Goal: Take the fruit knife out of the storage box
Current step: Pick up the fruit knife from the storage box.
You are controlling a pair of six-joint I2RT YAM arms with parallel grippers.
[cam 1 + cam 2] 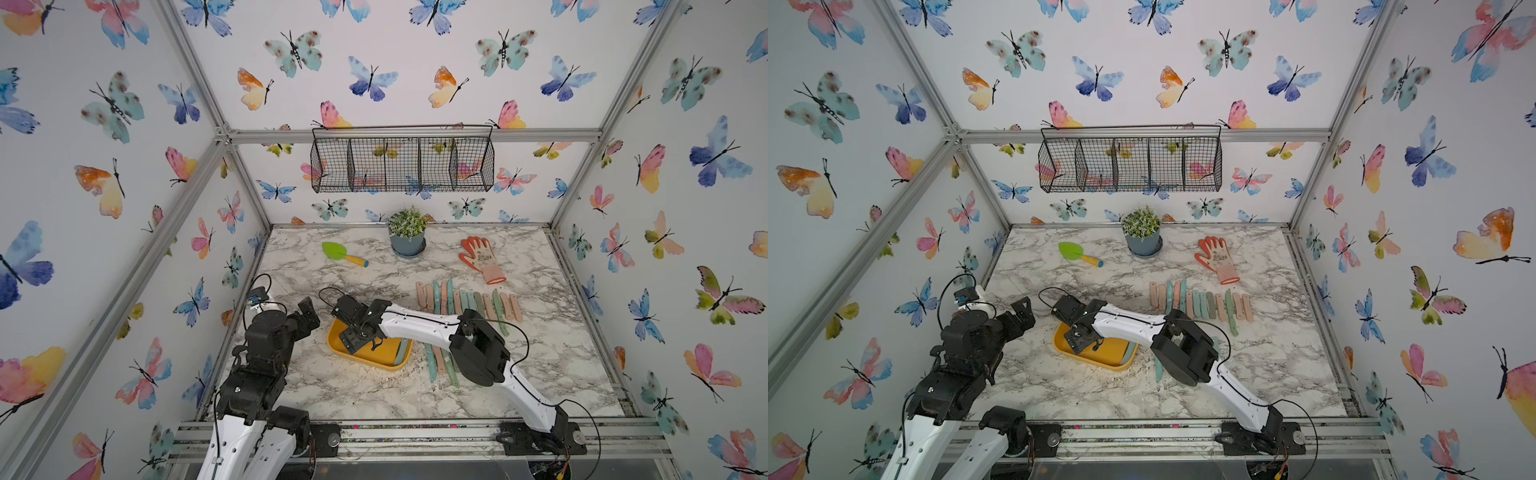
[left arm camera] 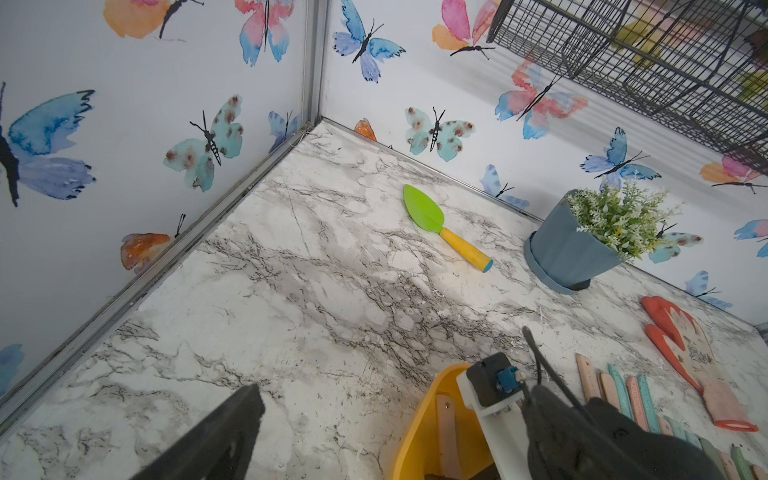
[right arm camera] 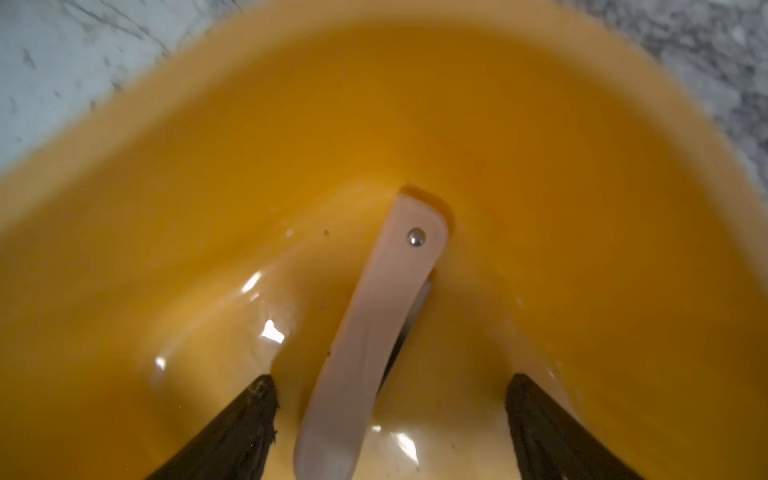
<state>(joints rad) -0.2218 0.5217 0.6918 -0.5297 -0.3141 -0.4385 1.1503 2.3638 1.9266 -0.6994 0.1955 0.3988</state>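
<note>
The storage box (image 1: pixel 374 360) is a shallow yellow-orange tub on the marble table, seen in both top views (image 1: pixel 1100 361). A pale pink folded fruit knife (image 3: pixel 374 332) lies on its floor, and its end also shows in the left wrist view (image 2: pixel 448 432). My right gripper (image 3: pixel 392 380) points down into the box, open, one finger on each side of the knife's handle and not touching it. From above, the right gripper (image 1: pixel 359 340) hides that knife. A teal knife (image 1: pixel 401 353) lies along the box's right wall. My left gripper (image 1: pixel 309 313) hangs open and empty left of the box.
Rows of pink and teal folded knives (image 1: pixel 465 303) lie on the table right of the box, with more (image 1: pixel 440 363) under the right arm. At the back stand a potted plant (image 1: pixel 407 241), a green trowel (image 1: pixel 343 253) and an orange glove (image 1: pixel 482 257). A black wire basket (image 1: pixel 403 164) hangs on the wall.
</note>
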